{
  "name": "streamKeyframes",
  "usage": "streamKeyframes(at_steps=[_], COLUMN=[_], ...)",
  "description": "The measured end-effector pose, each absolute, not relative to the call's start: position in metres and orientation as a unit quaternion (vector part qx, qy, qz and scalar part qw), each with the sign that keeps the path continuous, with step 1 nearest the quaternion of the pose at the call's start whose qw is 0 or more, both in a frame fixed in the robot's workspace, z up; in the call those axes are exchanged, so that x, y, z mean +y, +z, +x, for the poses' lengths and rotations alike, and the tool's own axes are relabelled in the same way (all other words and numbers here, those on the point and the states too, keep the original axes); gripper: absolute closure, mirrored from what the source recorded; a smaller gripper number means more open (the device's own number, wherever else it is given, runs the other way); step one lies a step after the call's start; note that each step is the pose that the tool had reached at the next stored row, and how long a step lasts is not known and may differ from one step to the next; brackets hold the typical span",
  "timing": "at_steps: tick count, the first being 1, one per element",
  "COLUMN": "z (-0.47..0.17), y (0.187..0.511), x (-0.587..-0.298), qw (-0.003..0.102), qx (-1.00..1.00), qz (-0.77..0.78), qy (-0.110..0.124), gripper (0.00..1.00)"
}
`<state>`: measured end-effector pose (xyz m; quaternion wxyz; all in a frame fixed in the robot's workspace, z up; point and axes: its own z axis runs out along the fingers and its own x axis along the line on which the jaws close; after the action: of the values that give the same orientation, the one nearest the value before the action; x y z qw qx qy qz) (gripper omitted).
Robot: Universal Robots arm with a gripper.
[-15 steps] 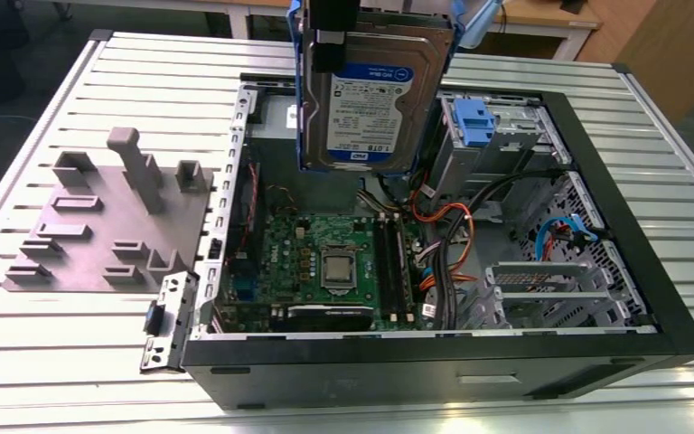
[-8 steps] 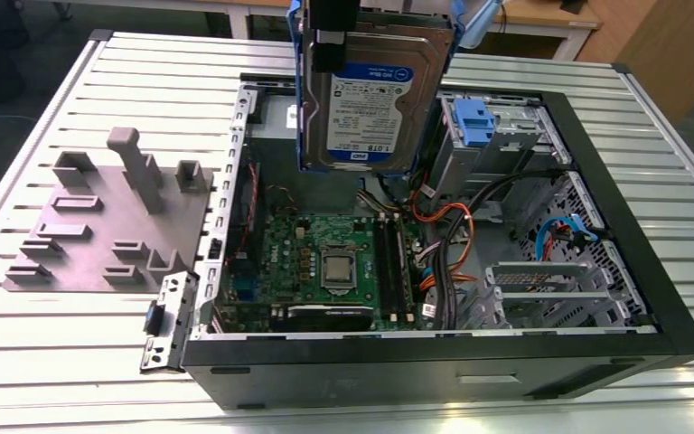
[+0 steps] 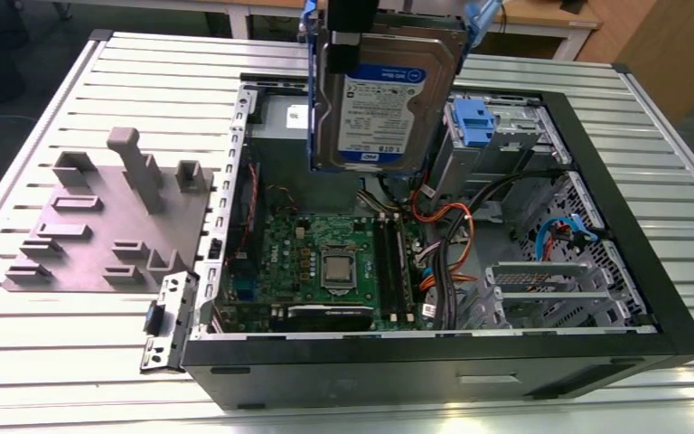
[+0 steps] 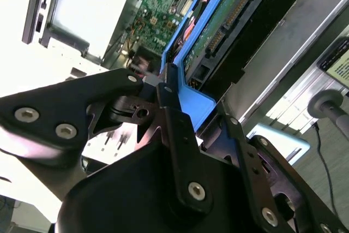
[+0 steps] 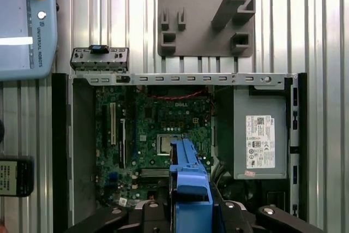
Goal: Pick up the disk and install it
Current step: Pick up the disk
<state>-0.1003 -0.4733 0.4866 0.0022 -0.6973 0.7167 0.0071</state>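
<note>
1. Your gripper [image 4: 172,88] had its jaws clamped on the disk's [image 3: 383,99] blue frame, so the pick-up looked done.
2. The disk hung upright at the exterior view's top centre, above the open computer case [image 3: 636,271].
3. Installing remained: the drive cage [image 3: 504,136] sat just beside it, unfilled as far as you could see.

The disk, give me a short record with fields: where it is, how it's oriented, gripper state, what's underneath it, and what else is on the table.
disk: held in the air above the open computer case, label facing the exterior camera
orientation: upright, on edge
gripper: shut on the disk, gripping its blue carrier
below: motherboard
installed: not yet
also on table: grey fixture plate at the exterior view's left
</note>
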Motion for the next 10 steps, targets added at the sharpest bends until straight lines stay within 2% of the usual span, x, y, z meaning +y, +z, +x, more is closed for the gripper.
streamKeyframes(at_steps=[10], z=[-0.095], y=[0.486], x=[-0.486], qw=[0.002], qx=[0.717], qz=[-0.697], qy=[0.007], gripper=[0.64])
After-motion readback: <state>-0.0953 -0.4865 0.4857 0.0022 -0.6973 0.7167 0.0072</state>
